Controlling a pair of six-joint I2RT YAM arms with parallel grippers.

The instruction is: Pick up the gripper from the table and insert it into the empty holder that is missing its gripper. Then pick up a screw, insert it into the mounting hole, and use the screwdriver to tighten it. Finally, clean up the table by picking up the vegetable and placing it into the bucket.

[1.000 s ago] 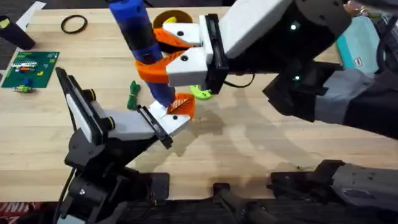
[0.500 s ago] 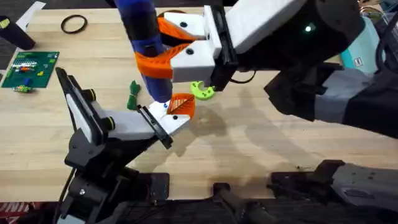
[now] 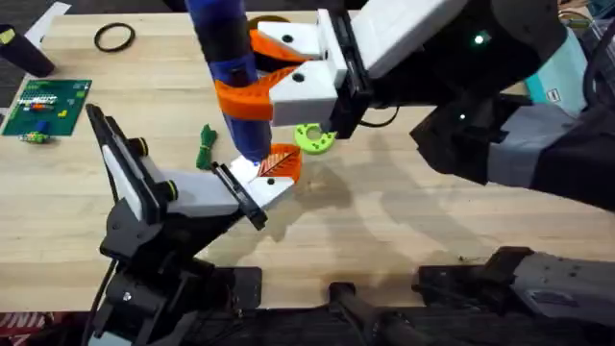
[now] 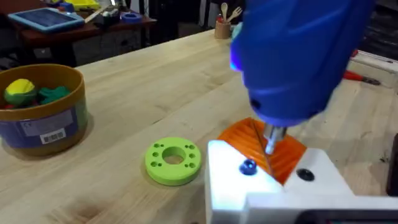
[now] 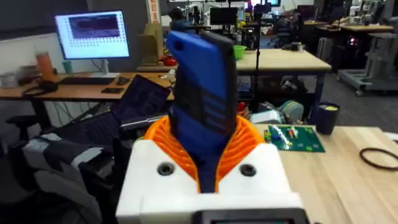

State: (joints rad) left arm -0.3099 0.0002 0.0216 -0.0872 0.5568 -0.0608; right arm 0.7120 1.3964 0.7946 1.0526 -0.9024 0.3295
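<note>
The holder (image 3: 252,189) is held up above the table's (image 3: 404,231) middle, with the gripper (image 3: 281,162) seated on its far right end and the screwdriver (image 3: 231,72) standing tip-down over it, clamped in the right gripper (image 3: 252,69) reaching in from the right. The vegetable (image 3: 206,146) lies just left of the screwdriver tip, a disc (image 3: 313,137) just right and slightly beyond it. The bucket (image 4: 41,109) stands at the far edge behind the screwdriver; a ring (image 3: 114,37) and circuit board (image 3: 46,104) lie far left.

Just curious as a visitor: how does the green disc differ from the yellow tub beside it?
The lime-green disc is flat, low and pierced with holes; the bucket is taller, wider and yellow. The disc holds nothing, while the bucket holds colourful items. Both are round and sit on the wooden table.
</note>
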